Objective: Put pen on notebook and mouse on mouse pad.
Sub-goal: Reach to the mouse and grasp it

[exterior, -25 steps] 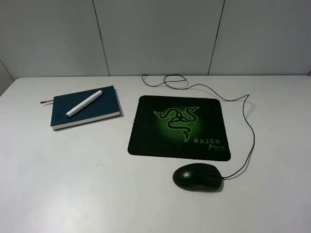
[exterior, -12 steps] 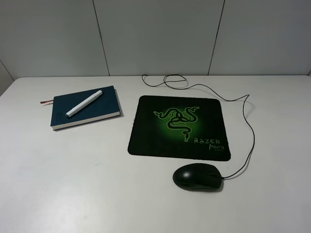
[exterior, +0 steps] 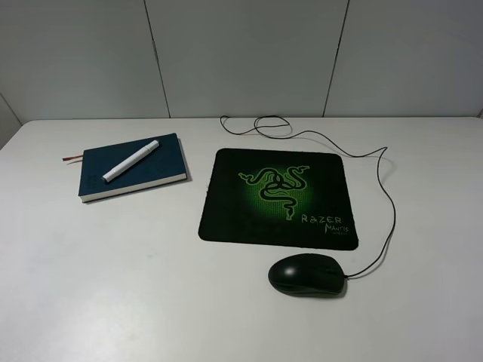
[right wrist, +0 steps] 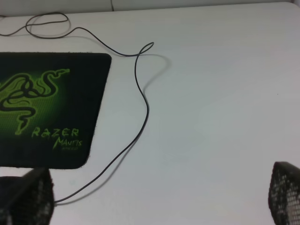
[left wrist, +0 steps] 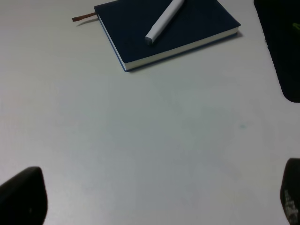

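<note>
The white pen [exterior: 130,161] lies diagonally on the dark teal notebook [exterior: 160,169] at the left of the table; the left wrist view shows the same pen [left wrist: 163,21] on the notebook [left wrist: 197,23]. The black mouse [exterior: 306,274] sits on the bare table just in front of the mouse pad [exterior: 234,204], off its near right corner. Neither arm shows in the exterior high view. My left gripper [left wrist: 157,197] is open over bare table, short of the notebook. My right gripper [right wrist: 154,197] is open beside the mouse pad [right wrist: 47,103], with nothing between its fingers.
The mouse cable [exterior: 391,204] curves along the pad's right side and loops at the back of the table; the same cable [right wrist: 145,112] runs under my right gripper's view. A red ribbon [exterior: 72,157] sticks out of the notebook. A grey wall stands behind.
</note>
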`<act>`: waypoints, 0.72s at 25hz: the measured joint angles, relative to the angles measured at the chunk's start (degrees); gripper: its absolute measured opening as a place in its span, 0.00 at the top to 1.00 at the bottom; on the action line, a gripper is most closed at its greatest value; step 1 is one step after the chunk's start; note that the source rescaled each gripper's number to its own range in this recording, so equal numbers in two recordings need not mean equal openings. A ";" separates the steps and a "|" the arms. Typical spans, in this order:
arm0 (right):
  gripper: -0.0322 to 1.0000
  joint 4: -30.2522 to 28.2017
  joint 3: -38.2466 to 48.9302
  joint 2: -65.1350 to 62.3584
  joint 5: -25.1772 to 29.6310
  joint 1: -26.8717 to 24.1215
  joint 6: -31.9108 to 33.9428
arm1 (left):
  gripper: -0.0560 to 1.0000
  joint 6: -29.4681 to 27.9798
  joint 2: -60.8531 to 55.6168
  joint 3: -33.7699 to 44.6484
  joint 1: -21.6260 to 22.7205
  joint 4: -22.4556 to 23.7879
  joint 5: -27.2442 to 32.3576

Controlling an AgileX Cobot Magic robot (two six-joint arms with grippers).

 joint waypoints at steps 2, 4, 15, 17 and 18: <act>0.00 0.00 0.00 0.00 0.00 0.00 0.00 | 0.00 0.00 0.00 0.00 0.00 0.00 0.00; 0.00 0.00 0.00 0.00 0.00 0.00 0.00 | 0.00 0.00 0.00 0.00 0.00 0.00 0.00; 0.00 0.00 0.00 0.00 0.00 0.00 0.00 | 0.00 0.05 0.00 0.00 0.00 0.00 0.00; 0.00 0.00 0.00 0.00 0.00 0.00 0.00 | 0.00 0.05 0.00 0.00 0.00 0.00 0.00; 0.00 0.00 0.00 0.00 0.00 0.00 0.00 | 0.00 0.05 0.00 0.00 0.00 0.00 -0.02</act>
